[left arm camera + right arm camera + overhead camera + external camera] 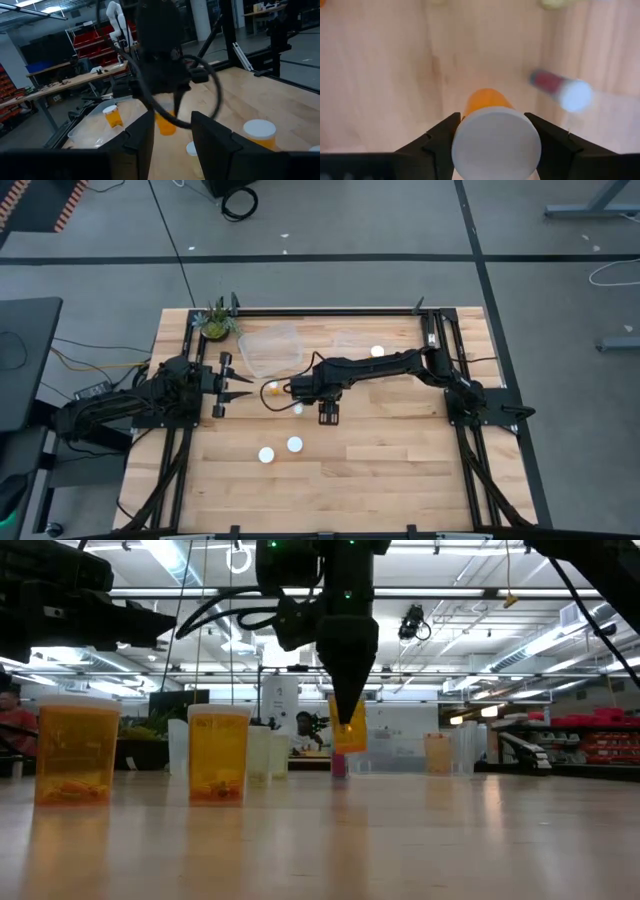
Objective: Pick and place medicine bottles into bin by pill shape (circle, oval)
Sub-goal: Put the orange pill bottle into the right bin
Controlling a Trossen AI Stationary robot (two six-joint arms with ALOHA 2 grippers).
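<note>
Right gripper (495, 131) grasps an orange bottle (492, 127) by its white cap, lifted clear of the table (400, 470) near its centre.

The bottle is a squat cylinder with a clear orange body and a flat round white cap. Pale wood planks make up the table in a black frame; beyond it is a workshop hall with strip lights and red bins. Two capped bottles (280, 450) stand at 7 o'clock from the gripper, and a slim bottle (562, 89) stands just beside it. The left gripper (243, 385), part open and empty, waits at 9 o'clock.

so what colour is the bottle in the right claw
Orange bottle with a white cap, clearest in the right wrist view.
</note>
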